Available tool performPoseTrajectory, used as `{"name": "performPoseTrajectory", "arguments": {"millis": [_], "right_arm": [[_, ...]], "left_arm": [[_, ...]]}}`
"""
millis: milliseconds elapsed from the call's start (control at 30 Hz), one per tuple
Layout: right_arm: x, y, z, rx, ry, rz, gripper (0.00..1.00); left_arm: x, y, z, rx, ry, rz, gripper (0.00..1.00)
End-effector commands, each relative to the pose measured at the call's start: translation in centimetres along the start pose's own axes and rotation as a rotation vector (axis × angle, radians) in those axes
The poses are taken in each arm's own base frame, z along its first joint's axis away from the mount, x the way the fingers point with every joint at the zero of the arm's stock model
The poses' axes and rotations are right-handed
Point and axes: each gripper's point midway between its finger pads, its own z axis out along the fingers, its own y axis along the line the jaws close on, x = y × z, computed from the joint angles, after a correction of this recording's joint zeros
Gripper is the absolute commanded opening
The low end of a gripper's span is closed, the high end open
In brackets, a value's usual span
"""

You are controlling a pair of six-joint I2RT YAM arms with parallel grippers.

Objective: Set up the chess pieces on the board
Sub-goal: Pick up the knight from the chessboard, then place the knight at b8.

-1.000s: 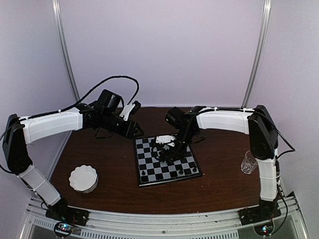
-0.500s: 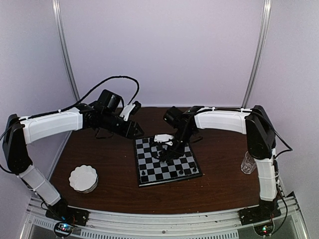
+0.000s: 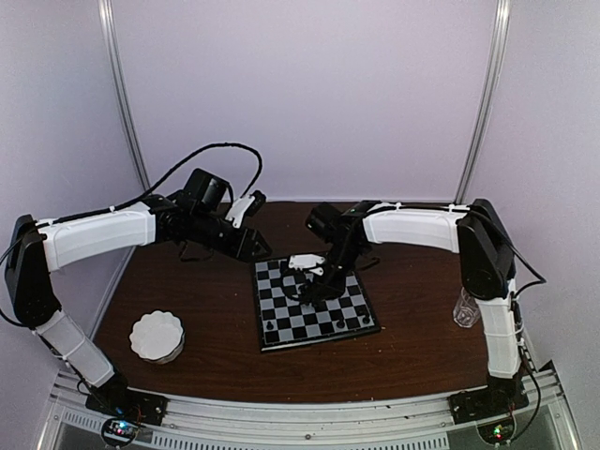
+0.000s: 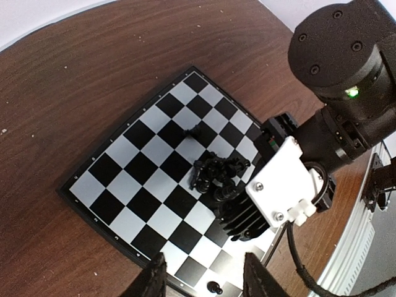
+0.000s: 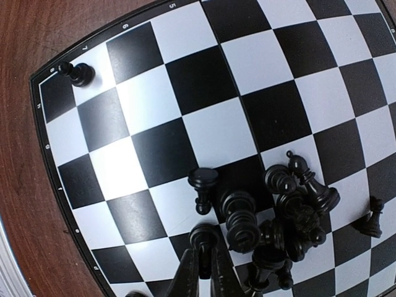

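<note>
The board (image 3: 289, 324) lies mid-table, with a heap of black chess pieces (image 3: 307, 283) tumbled near its middle. My right gripper (image 3: 313, 292) reaches down into that heap. In the right wrist view its fingertips (image 5: 192, 253) are shut on one small black piece (image 5: 204, 237) at the heap's (image 5: 284, 210) edge, beside a pawn (image 5: 203, 185) lying on its side. Single pieces stand at a corner (image 5: 77, 73) and along the near row (image 3: 339, 323). My left gripper (image 3: 255, 246) hovers off the board's far left corner, open and empty (image 4: 207, 277), looking down on the board (image 4: 142, 179).
A round white scalloped dish (image 3: 157, 336) sits at the near left of the brown table. A clear glass (image 3: 467, 305) stands at the right, close to the right arm's upright link. The right wrist (image 4: 322, 136) fills the left wrist view's right side.
The right gripper's fingers have closed on a piece at the heap's edge, and that arm has shifted slightly left. The left arm has not moved.
</note>
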Motion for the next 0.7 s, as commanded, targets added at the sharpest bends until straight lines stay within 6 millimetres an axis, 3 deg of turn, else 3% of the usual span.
{"name": "performPoseTrajectory", "arguments": {"millis": [0,200,433,667], "right_arm": [[-1.4,1.0,-3.8,0.019,-0.052,-0.026,0.00],[0.2,2.9,-7.7,0.055,-0.080,-0.048,0.00],[5.5,5.1,-8.1,0.078,-0.026,-0.038,0.00],[7.3,5.8,-7.1,0.080,-0.024,-0.044,0.00]], "left_arm": [[-1.3,-0.3,-0.4,0.018,-0.036,0.001,0.43],[-1.4,-0.2,-0.3,0.022,-0.036,-0.002,0.43],[-1.4,0.1,-0.4,0.012,-0.037,-0.002,0.43],[-1.3,0.1,-0.3,0.011,-0.035,0.002,0.43]]}}
